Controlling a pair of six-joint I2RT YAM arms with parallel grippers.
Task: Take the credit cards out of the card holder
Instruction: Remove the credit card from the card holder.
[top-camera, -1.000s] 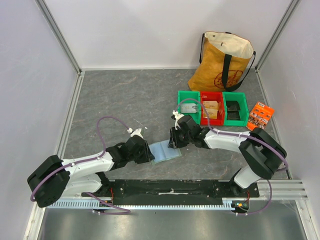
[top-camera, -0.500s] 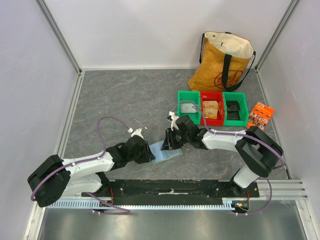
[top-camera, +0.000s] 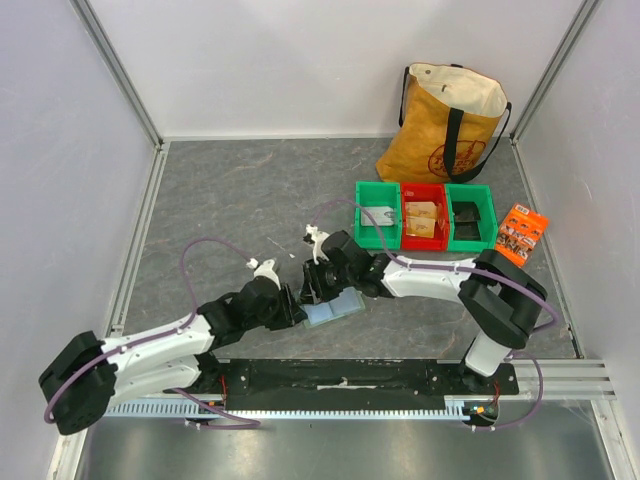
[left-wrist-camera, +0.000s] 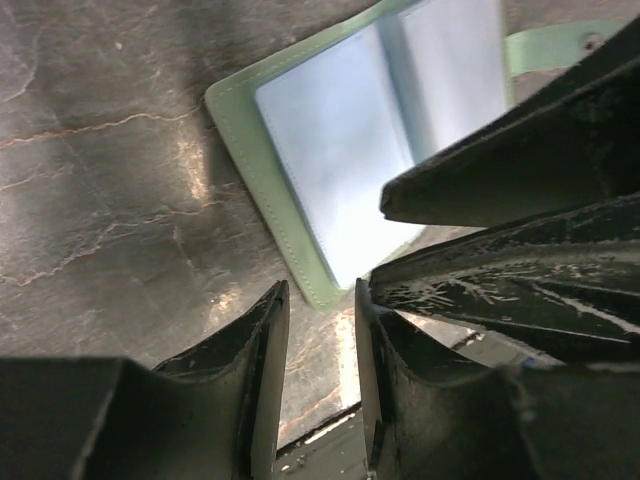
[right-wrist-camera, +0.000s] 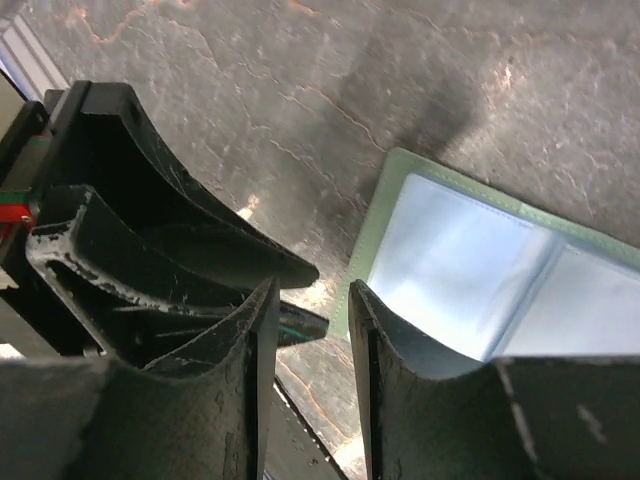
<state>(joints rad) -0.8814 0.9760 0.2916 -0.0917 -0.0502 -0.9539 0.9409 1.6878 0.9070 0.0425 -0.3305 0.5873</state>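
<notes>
The tote's (top-camera: 450, 125) round red print and the orange packet's (top-camera: 521, 232) lettering are showing too small to read. The holder (top-camera: 335, 308) is lying open, pale-blue pockets up, on the grey table (top-camera: 230, 200) near the front rail (top-camera: 340, 378). Whether cards are sitting inside cannot be told. The left gripper (left-wrist-camera: 320, 292) is hovering at its left edge, jaws slightly parted, gripping nothing. The right gripper (right-wrist-camera: 308, 290), likewise parted and empty, is crowding just beside it. Three bins (top-camera: 378, 186) are standing side by side behind, and open table is lying left and behind.

top: overhead, far | wrists: close, probably angled downward | shared: card holder (top-camera: 333, 307)
</notes>
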